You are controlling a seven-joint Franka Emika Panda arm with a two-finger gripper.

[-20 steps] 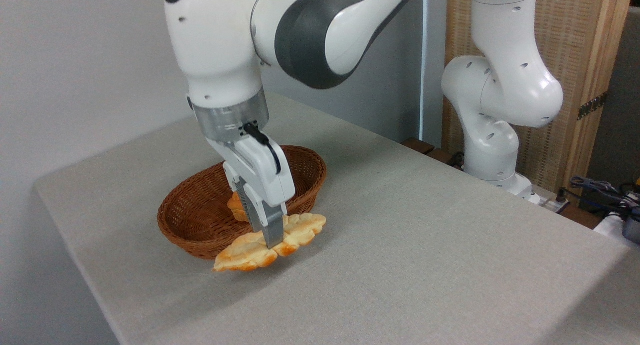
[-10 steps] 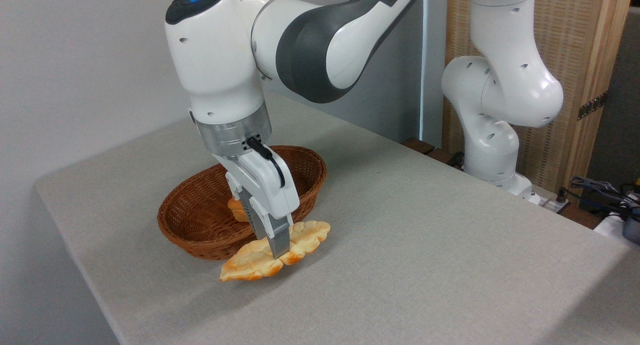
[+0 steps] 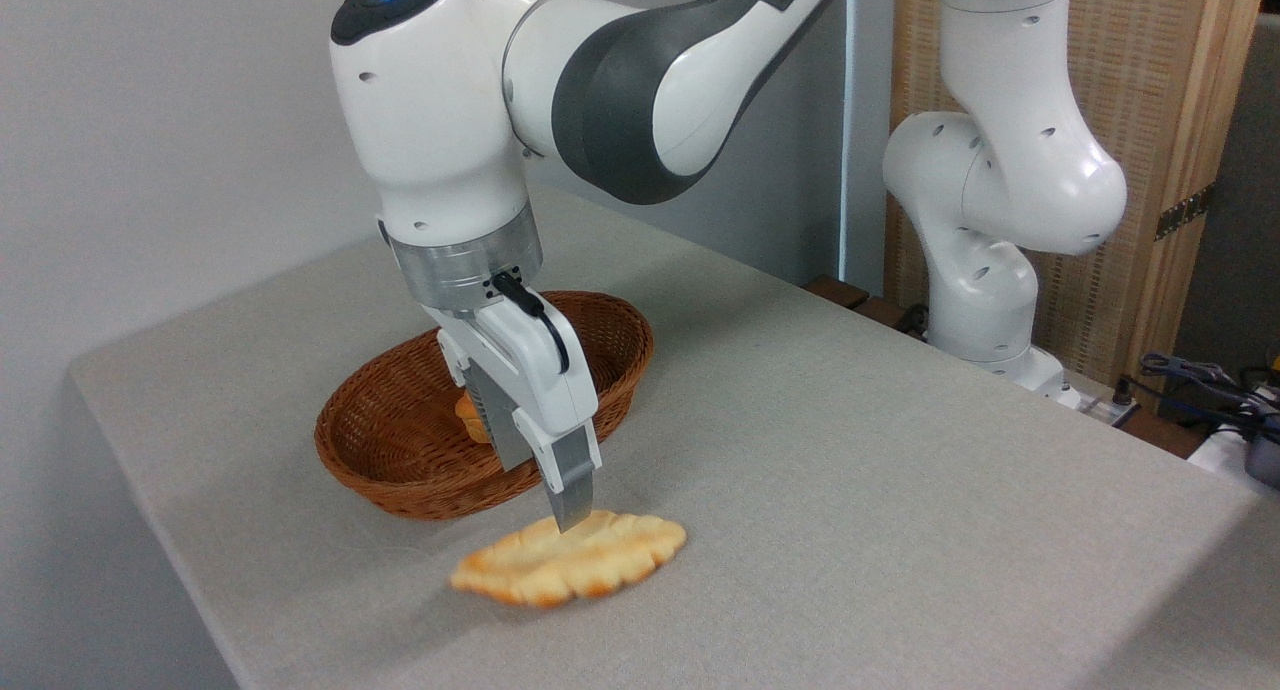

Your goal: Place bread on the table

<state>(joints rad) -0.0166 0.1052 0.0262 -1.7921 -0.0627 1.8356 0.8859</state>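
The table (image 3: 850, 490), a broad grey-beige cloth-covered top, fills the lower two-thirds of the frame. Above its left half hangs the white and grey arm (image 3: 560, 90), wrist pointing down. A brown oval wicker basket (image 3: 400, 460) sits at centre left with a small orange-brown bun (image 3: 468, 418) inside, mostly hidden behind the gripper body. Just in front of the basket, lower centre, the bread (image 3: 570, 562) lies flat on the cloth, clear of the basket rim and slightly blurred. The gripper (image 3: 560, 495) stands directly over it with its jaws parted and holding nothing; the nearer fingertip (image 3: 572, 510) sits at the loaf's top edge, and whether it touches the crust I cannot tell. By the look of it the loaf is down where it belongs, so what remains is a clean retreat. The risk lies there: a sideways pull with a finger on the crust could drag the loaf or tip it toward the near table edge, and a backward swing could knock the basket, which stands close behind the fingers. A straight lift seems safest. At upper right the arm's base column (image 3: 990, 220) stands before a wooden slatted panel (image 3: 1150, 90), with cables (image 3: 1200, 380) at the far right, all well apart from the work.
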